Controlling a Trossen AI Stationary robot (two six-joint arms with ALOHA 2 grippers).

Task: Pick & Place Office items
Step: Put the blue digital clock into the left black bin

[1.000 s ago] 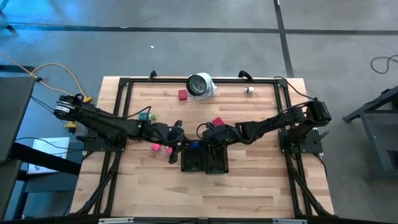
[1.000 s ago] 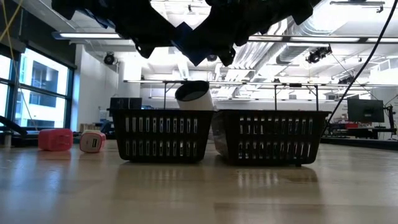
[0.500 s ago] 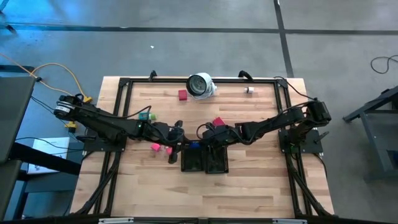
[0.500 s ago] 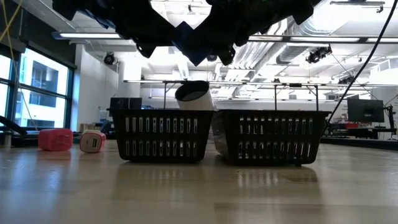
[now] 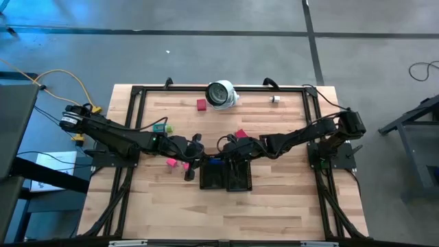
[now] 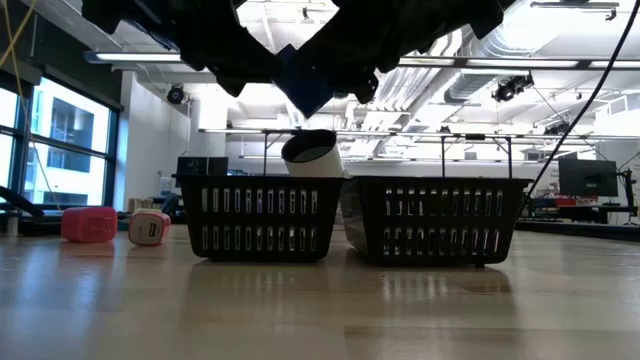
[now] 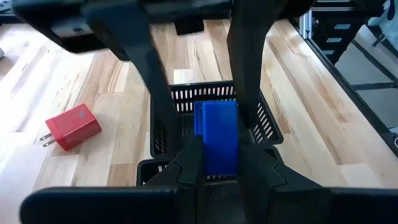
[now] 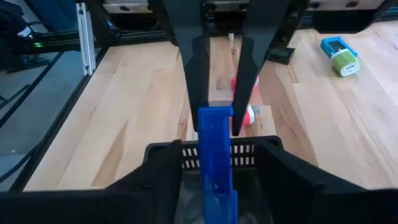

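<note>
The left gripper stayed clamped on the blue piece above the left tray; the right gripper had just let go, fingers spreading — handover looked done.

Counter: pale planked wood, smooth satin finish, faint reflections in the low view. Two black rectangular mesh trays: slotted walls, matt, metal or plastic, can't tell. Flat blue rectangular piece: smooth plastic, slight sheen. Red plug-shaped block: matt plastic body, shiny metal prongs. Left hand: dark matt plastic fingers.
</note>
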